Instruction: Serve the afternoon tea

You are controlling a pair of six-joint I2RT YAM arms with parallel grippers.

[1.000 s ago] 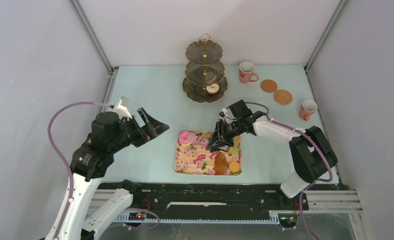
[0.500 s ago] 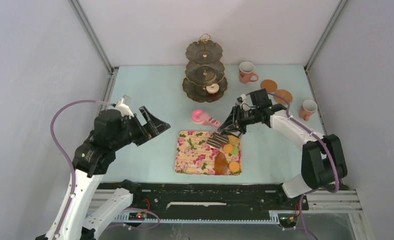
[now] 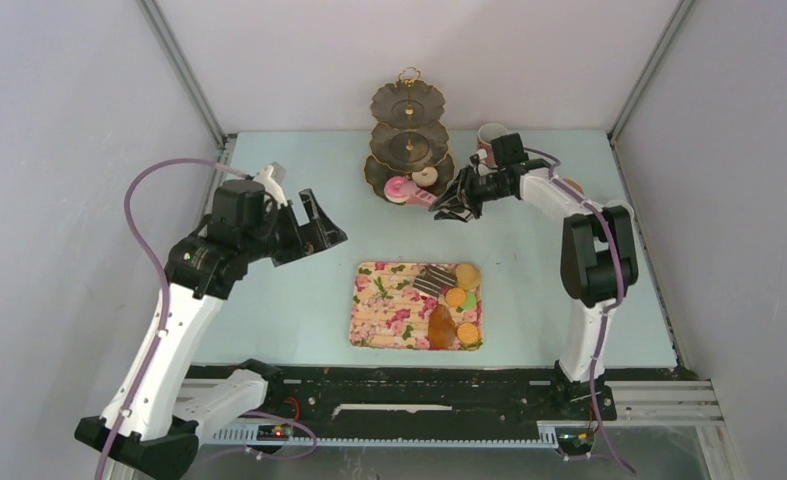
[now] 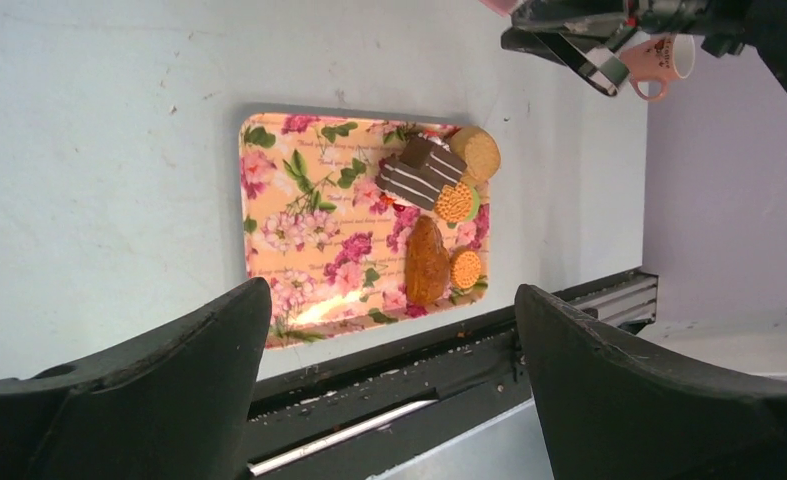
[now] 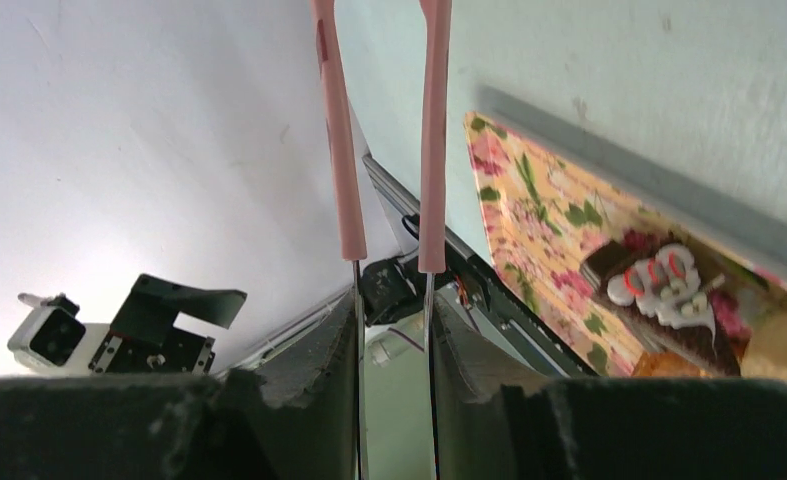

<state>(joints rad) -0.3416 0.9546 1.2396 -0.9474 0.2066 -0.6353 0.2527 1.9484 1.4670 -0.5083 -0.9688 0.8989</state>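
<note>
My right gripper (image 3: 461, 203) is shut on the pink-handled tongs (image 3: 431, 199). The tongs hold a pink donut (image 3: 397, 189) at the bottom tier of the three-tier stand (image 3: 381, 180), next to a white donut (image 3: 426, 176). In the right wrist view the gripper (image 5: 391, 330) clamps the tong arms (image 5: 341, 150); the tong tips are out of frame. The floral tray (image 3: 379, 315) holds a striped chocolate slice (image 3: 432, 280), macarons (image 3: 466, 275), and a croissant (image 3: 441, 325). My left gripper (image 3: 319, 226) is open and empty, left of the tray. A pink mug (image 3: 489, 140) stands behind the right arm.
The left wrist view looks down on the tray (image 4: 299, 230), chocolate slice (image 4: 414, 175), croissant (image 4: 426, 262) and the mug (image 4: 659, 62). The right arm's links cover the cork coasters and the back right of the table. Enclosure walls stand on three sides.
My right arm has carried the tongs with the pink donut from the tray back to the stand's bottom tier. My left arm has shifted back a little, still open.
</note>
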